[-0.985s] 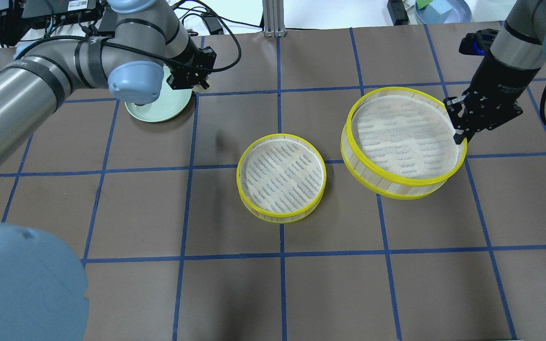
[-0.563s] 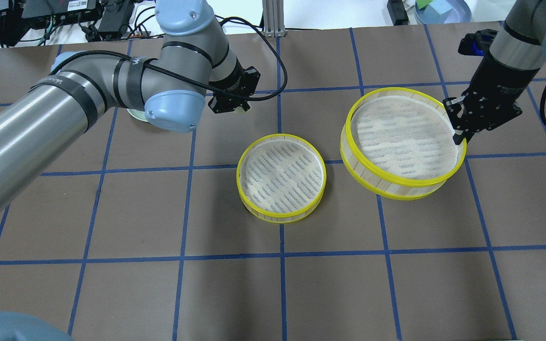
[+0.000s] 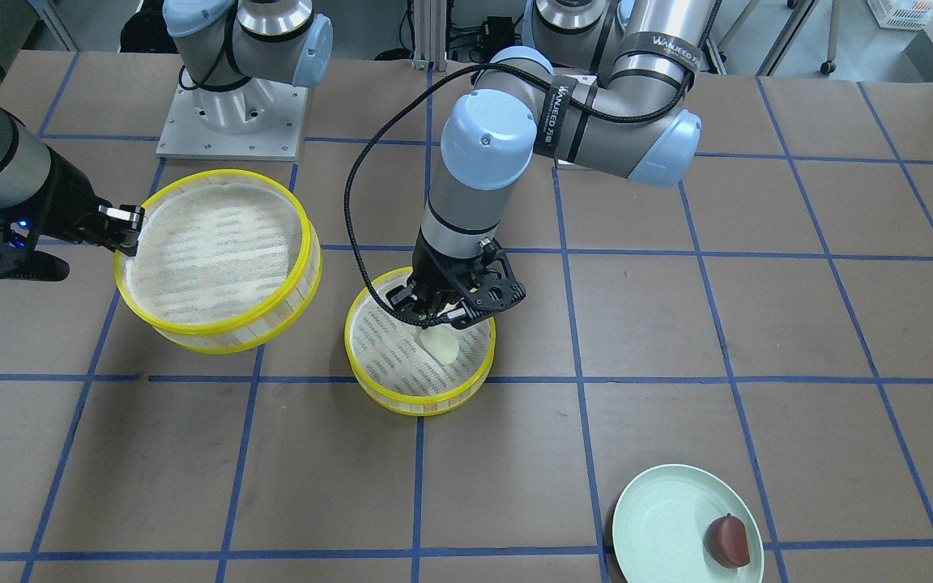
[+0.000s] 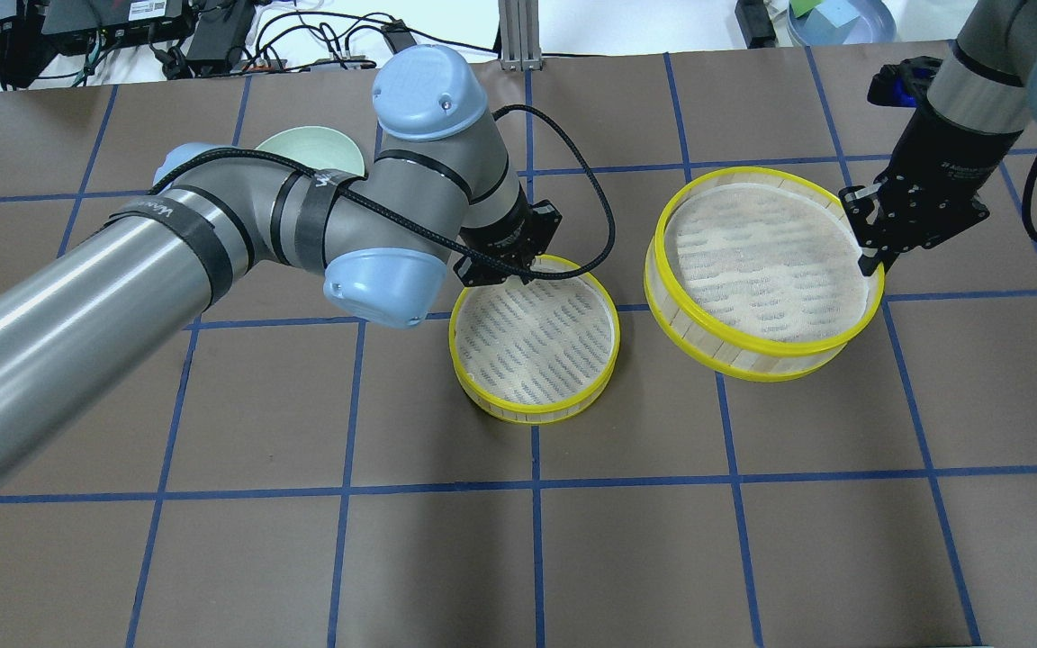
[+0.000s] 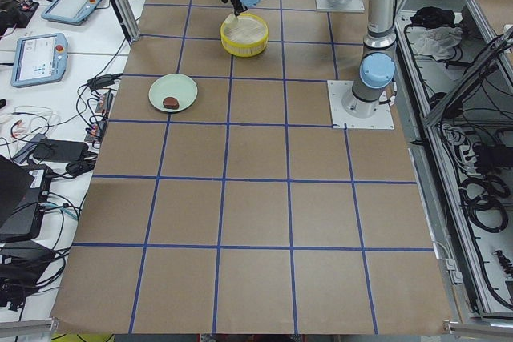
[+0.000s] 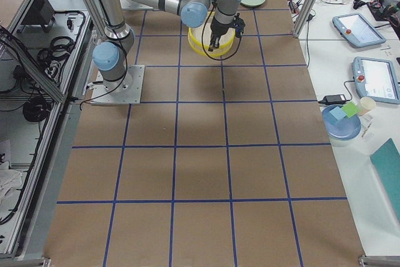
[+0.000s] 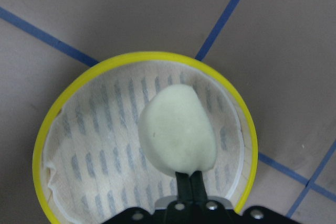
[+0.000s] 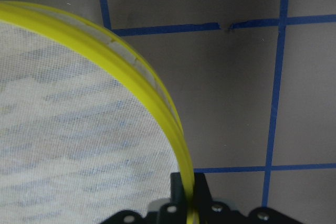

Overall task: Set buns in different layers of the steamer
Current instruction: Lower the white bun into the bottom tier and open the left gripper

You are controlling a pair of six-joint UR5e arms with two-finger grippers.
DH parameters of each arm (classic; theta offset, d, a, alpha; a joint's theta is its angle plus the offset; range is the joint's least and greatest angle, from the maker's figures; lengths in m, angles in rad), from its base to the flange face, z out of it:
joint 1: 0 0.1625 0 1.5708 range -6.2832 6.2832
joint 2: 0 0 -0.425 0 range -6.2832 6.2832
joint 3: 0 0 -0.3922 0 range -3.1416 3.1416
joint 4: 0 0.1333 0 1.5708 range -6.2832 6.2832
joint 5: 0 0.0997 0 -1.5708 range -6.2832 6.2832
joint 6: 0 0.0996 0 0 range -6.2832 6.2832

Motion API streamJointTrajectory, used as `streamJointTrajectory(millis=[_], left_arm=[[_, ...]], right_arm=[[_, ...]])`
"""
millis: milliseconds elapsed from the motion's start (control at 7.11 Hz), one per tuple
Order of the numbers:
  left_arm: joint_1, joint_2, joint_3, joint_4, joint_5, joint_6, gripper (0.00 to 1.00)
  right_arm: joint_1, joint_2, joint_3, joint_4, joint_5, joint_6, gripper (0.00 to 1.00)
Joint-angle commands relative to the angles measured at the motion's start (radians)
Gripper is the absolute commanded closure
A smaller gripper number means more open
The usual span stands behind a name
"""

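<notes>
The left gripper (image 3: pixel 440 317) has its two black fingers (image 7: pixel 189 184) drawn close together, pinching one end of the small oblong pale cream bun (image 7: pixel 178 136). The bun hangs inside the round shallow steamer tray with the bright yellow rim and off-white woven floor (image 4: pixel 532 337) that rests on the brown paper-covered table with blue tape lines (image 3: pixel 758 324). The bun is over the part of the floor nearest that gripper; whether it touches the weave I cannot tell. The left arm reaches in low from the robot's side, its wrist over the inside of that tray. The right gripper (image 4: pixel 870 254) is clamped on the yellow rim of the second, matching steamer tray (image 4: pixel 752 261), one finger inside the wall and one outside. This tray looks tilted and holds nothing, and it is held up in the air near the first tray but apart from it. Well away from both trays, the small dark reddish-brown bun (image 3: pixel 727 541) lies on a pale green round plate (image 3: pixel 661 518), close to the plate's edge.
</notes>
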Motion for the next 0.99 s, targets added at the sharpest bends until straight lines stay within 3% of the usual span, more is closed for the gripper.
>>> streamJointTrajectory(millis=[0,141,281,563,844], left_arm=[[-0.022,0.007,-0.018,-0.033,-0.015,-0.007,1.00],[-0.016,0.007,-0.018,-0.041,-0.004,-0.007,0.06],[-0.007,0.007,-0.016,-0.082,0.002,0.005,0.00],[0.019,0.016,0.001,-0.110,0.017,0.011,0.00],[0.179,0.039,0.043,-0.155,0.033,0.187,0.00]], right_arm=[[0.003,0.001,0.010,-0.002,0.002,0.001,1.00],[0.003,0.001,0.010,-0.006,0.002,0.001,1.00],[0.005,0.003,0.010,-0.008,0.002,0.001,1.00],[0.005,0.003,0.010,-0.012,0.003,0.001,1.00],[0.092,0.026,0.003,-0.054,0.009,0.077,1.00]])
